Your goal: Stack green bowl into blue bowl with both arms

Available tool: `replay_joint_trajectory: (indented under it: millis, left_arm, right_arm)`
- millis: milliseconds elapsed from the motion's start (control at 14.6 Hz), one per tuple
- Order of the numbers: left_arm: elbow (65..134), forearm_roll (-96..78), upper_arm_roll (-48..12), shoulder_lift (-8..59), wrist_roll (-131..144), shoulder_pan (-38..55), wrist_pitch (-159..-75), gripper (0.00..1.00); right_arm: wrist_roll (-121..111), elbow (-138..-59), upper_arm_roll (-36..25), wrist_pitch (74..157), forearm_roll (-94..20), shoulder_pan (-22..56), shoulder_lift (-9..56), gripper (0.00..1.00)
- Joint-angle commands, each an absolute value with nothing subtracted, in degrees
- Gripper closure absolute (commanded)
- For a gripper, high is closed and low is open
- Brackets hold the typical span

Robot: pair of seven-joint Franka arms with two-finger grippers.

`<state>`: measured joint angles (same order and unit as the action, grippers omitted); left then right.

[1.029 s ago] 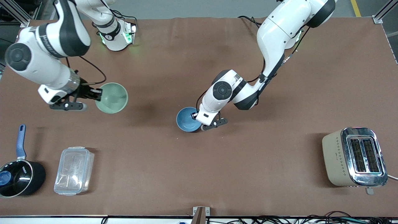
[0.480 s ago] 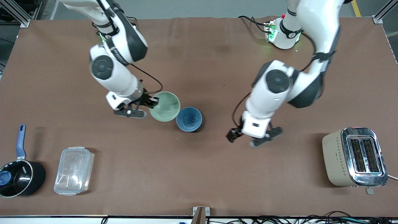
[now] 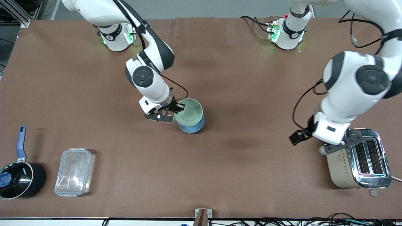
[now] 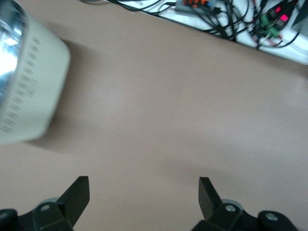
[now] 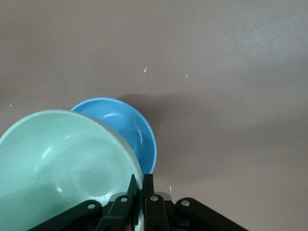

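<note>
Your right gripper (image 3: 176, 108) pinches the green bowl (image 3: 189, 111) by its rim, partly over the blue bowl (image 3: 192, 127) mid-table. Your left gripper (image 3: 302, 137) hangs wide open — beside the toaster (image 3: 358, 160) at the left arm's end.

Non-task items, front view: black saucepan (image 3: 19, 180) w/ blue handle, bottom-left corner. Clear plastic container (image 3: 74, 172) w/ lid just beside it. Beige/chrome 2-slot toaster (image 3: 359, 160), lower right. Brown table cover (image 3: 220, 169) throughout.

Most of the blue bowl (image 3: 192, 127) hidden under the green bowl (image 3: 189, 112); toaster (image 4: 24, 82) cut off, blurred
</note>
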<state>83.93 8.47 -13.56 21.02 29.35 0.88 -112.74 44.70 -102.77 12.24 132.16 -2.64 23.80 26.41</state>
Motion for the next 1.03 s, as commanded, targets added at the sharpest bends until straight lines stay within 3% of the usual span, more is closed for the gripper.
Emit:
replay_joint_trajectory:
  millis: [0, 412, 961]
  left_arm:
    - [85.5, 9.7, -14.0, 16.2, 18.8, -2.1, -106.1, 0.00]
    - [85.8, 8.4, -14.4, 8.4, 5.7, -5.4, -95.1, 0.00]
    - [88.2, 0.8, -15.1, 3.3, 5.8, -8.3, -91.8, 0.00]
  right_arm:
    - [47.1, -100.0, 12.2, 134.1, -0.9, 24.4, 29.6, 1.00]
    - [47.9, -100.8, 12.1, 134.2, 0.0, 25.8, 30.6, 0.99]
    - [48.2, -100.7, 12.0, 134.9, 1.5, 24.7, 32.4, 0.98]
